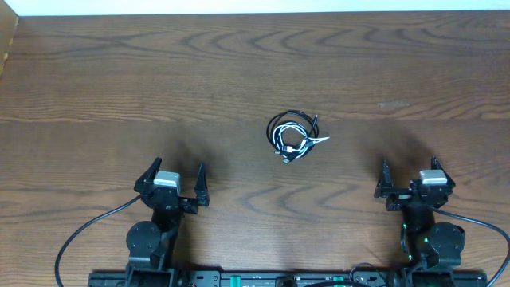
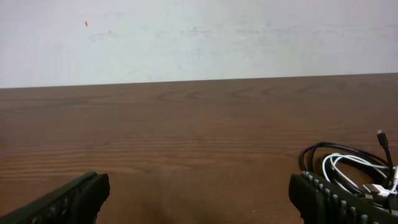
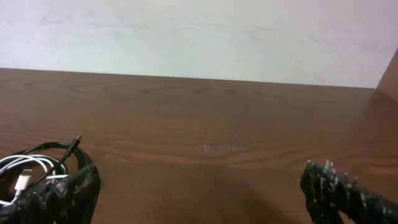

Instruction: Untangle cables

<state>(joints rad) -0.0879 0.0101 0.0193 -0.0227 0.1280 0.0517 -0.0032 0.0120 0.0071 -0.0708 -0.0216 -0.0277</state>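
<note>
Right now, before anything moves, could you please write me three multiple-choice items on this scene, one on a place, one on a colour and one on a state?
1. Where does the cable bundle lie?
A. On the table, ahead of and between the left pincer and the right pincer
B. At the table's far left corner
C. Inside the right pincer

2. What colours are its cords?
A. Red and blue
B. All yellow
C. Black and white

3. How do the two pincers stand?
A. Both shut on the bundle
B. Both open and empty
C. Left shut, right open

Answers: 1 A, the overhead view shows the bundle mid-table between them; 2 C, black and white loops show in every view; 3 B, each wrist view shows spread fingers with nothing between them.
</note>
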